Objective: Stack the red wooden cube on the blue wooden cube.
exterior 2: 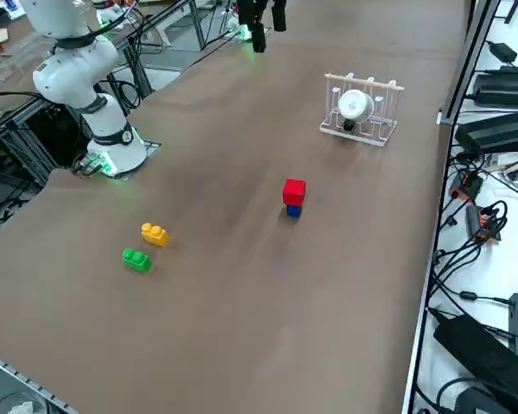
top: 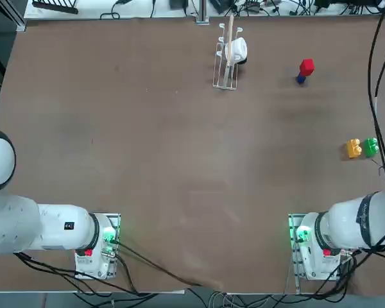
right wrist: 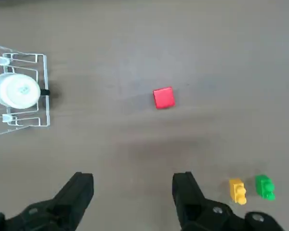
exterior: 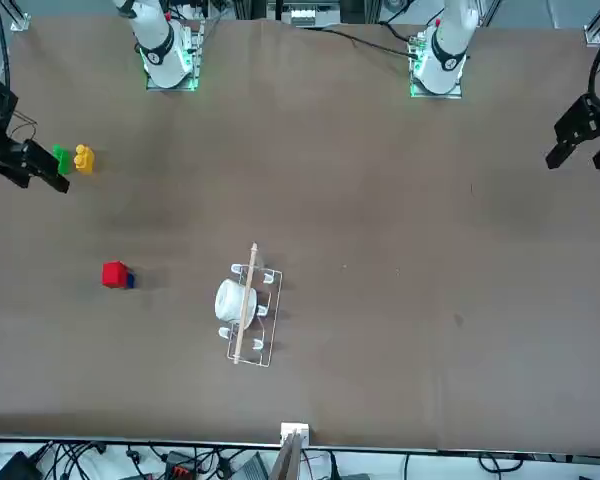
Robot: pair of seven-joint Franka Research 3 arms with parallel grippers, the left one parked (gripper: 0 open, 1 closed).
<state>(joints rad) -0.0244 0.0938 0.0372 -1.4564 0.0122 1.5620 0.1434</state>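
The red wooden cube (top: 307, 66) sits on top of the blue wooden cube (top: 300, 79) at the far right of the table. From the side the red wooden cube (exterior 2: 294, 191) stands squarely on the blue wooden cube (exterior 2: 293, 210). In the wrist view only the red wooden cube (right wrist: 163, 97) shows, and the blue one is hidden beneath it. My right gripper (right wrist: 132, 192) hangs high above the table, well back from the stack, open and holding nothing. It appears at the table's edge as the right gripper (exterior: 40, 178), near the studded blocks.
A white wire rack (top: 226, 64) holding a white cup stands at the far middle, left of the stack. A yellow studded block (top: 353, 148) and a green studded block (top: 371, 147) lie side by side near the right edge. Cables run along that edge.
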